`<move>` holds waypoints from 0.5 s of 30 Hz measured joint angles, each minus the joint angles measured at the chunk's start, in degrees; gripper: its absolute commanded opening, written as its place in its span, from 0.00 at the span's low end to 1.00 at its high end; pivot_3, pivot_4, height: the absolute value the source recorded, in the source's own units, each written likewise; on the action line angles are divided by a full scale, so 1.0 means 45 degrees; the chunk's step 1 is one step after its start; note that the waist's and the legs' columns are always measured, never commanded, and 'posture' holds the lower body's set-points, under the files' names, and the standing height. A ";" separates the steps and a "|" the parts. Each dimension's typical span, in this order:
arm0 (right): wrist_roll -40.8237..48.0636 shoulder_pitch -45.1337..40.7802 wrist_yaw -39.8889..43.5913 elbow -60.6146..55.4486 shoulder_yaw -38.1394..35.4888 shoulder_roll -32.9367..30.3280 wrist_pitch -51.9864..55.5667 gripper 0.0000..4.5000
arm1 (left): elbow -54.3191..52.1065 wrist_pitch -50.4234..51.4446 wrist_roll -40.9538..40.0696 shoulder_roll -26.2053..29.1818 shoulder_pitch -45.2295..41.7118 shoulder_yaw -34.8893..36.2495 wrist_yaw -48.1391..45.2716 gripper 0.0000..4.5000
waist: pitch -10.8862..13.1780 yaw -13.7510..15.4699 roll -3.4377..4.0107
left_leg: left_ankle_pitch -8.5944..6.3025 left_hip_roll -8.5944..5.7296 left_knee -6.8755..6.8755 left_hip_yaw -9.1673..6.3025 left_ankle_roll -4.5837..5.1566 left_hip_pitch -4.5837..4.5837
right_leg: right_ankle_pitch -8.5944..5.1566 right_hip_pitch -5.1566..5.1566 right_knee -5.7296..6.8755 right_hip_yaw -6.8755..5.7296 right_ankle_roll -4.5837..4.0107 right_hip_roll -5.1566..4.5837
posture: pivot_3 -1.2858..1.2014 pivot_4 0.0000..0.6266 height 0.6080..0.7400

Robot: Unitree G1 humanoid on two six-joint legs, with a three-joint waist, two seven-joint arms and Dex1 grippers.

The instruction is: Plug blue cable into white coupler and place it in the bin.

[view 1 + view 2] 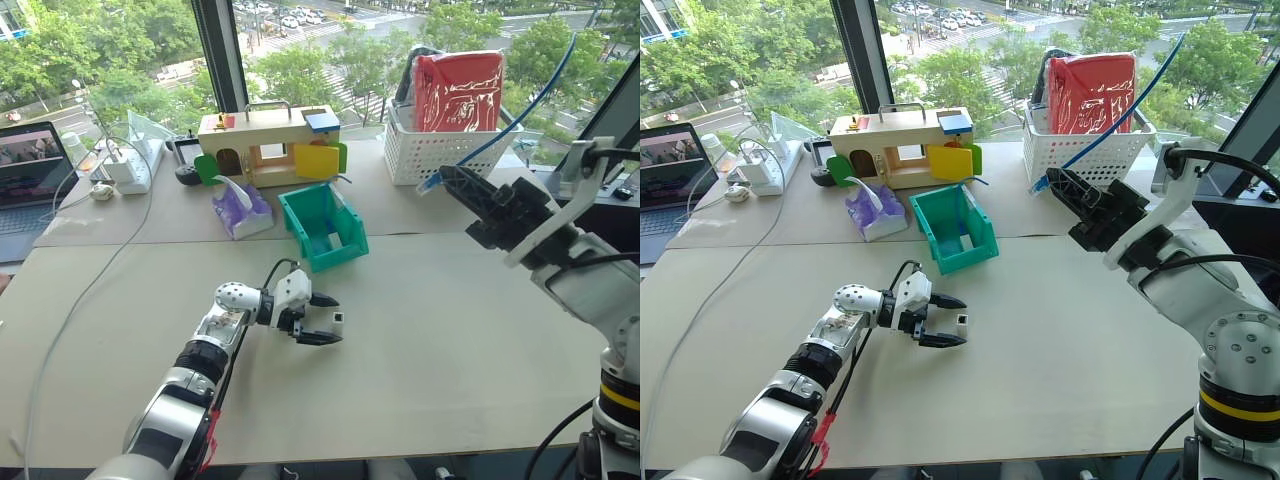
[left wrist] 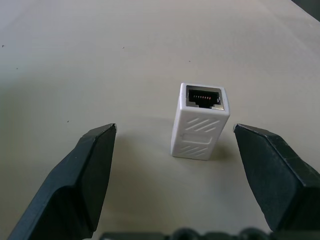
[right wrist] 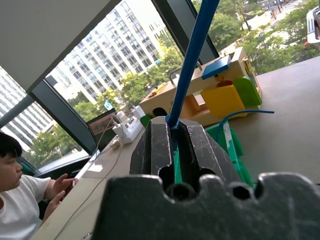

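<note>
The white coupler stands upright on the table, its dark socket facing up. My left gripper is open and low over the table. Its two black fingers flank the coupler without touching it. Raised at the right, my right gripper is shut on the blue cable. A short plug end pokes out past its tip, and the rest of the cable rises up and to the right. The teal-green bin sits behind the left gripper, mid-table.
A white basket holding a red bag stands at the back right. A wooden toy house sits behind the bin, and a purple tissue pack sits left of the bin. At the far left are a laptop, a power strip, a trailing grey-white wire and a person.
</note>
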 measured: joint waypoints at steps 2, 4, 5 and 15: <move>-0.0003 -0.0032 0.0017 0.0005 0.0076 0.0000 0.0000 0.00 | -0.0161 -0.0003 0.0002 -0.0003 0.0116 -0.0012 0.0086 0.90 | 0.0000 0.0003 0.0000 | 0.0000 0.0000 0.0000 -0.0001 0.0000 0.0000 | 0.0000 0.0000 0.0000 0.0000 0.0000 0.0000 | 0.52 0.24 1.00; -0.0003 -0.0032 0.0025 0.0011 0.0102 -0.0001 0.0000 0.00 | -0.0249 -0.0043 0.0005 -0.0003 0.0185 -0.0045 0.0093 0.78 | 0.0000 0.0014 0.0001 | 0.0000 0.0000 0.0000 -0.0001 0.0000 0.0000 | 0.0000 0.0001 0.0000 0.0000 0.0000 0.0000 | 0.52 0.24 1.00; -0.0003 -0.0033 0.0031 0.0014 0.0119 -0.0001 0.0000 0.00 | -0.0251 -0.0058 0.0007 -0.0002 0.0189 -0.0067 0.0087 0.74 | -0.0001 0.0020 0.0001 | 0.0000 0.0000 0.0000 0.0000 0.0000 0.0001 | 0.0000 0.0003 -0.0002 0.0000 0.0000 0.0000 | 0.52 0.24 1.00; -0.0003 -0.0025 0.0033 0.0224 0.0133 -0.0003 0.0010 0.00 | -0.0265 -0.0252 -0.0004 0.0078 0.0191 -0.0189 -0.0121 0.14 | -0.0002 0.0018 0.0003 | 0.0000 0.0000 0.0000 0.0000 0.0000 0.0003 | 0.0000 0.0005 -0.0002 0.0000 0.0000 0.0000 | 0.52 0.24 1.00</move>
